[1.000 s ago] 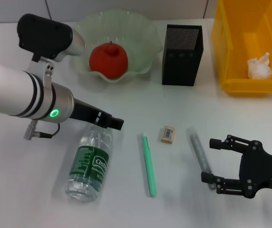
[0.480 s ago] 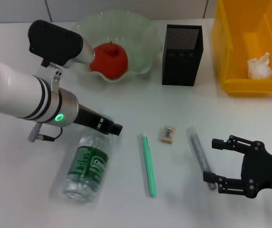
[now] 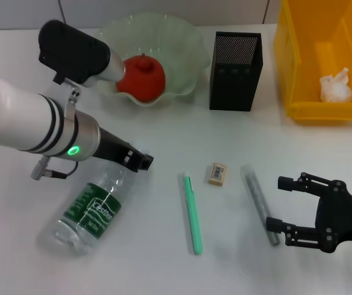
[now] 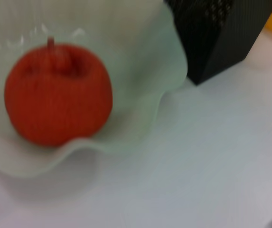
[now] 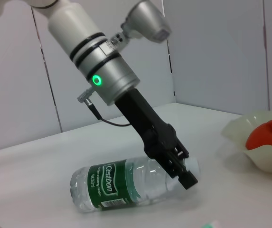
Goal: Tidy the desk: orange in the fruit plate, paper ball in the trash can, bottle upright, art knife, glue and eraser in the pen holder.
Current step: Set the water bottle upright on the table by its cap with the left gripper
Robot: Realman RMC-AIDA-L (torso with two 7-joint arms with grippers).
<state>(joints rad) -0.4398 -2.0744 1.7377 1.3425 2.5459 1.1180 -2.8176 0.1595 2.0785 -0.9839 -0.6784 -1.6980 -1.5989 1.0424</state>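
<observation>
Since a second ago the bottle (image 3: 88, 209) has swung round on the desk (image 3: 163, 264), its base now toward the near left corner and its neck under the left gripper (image 3: 140, 161), whose fingers are closing on the cap end with the bottle lying tilted on its side. Orange (image 3: 142, 77) sits in the fruit plate (image 3: 185, 49) at the far edge, the pen holder (image 3: 236, 70) just beside it, and the paper ball (image 3: 336, 86) lies in the trash can (image 3: 298, 61) at the far right corner. Right gripper (image 3: 289, 209) hovers spread wide and empty near the right edge, just beside a grey stick (image 3: 258, 203), with the eraser (image 3: 217, 173) and a green art knife (image 3: 191, 213) lying mid-desk.
</observation>
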